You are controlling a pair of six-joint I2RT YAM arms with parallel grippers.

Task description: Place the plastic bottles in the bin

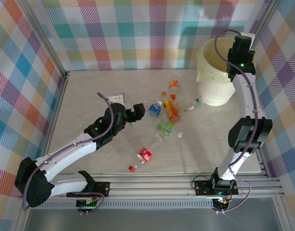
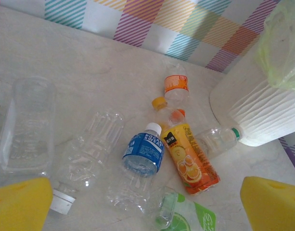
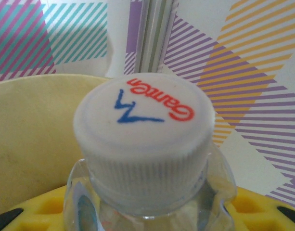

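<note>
now, white-capped bottle (image 3: 145, 130) in right jaws, beside yellow-lined bin (image 1: 213, 94)

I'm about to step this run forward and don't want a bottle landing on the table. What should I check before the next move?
1. Grip: right fingers shut on the white-capped bottle: ok.
2. That bottle fully inside the rim of the bin: cannot tell; the yellow liner shows behind it on one side only.
3. Bin standing upright, mouth open: ok.
4. Other arm ready: left fingers open: ok.
5. The blue-label bottle below them free to grasp alone: not ok; the orange juice bottle and a clear bottle lie close beside it.
</note>
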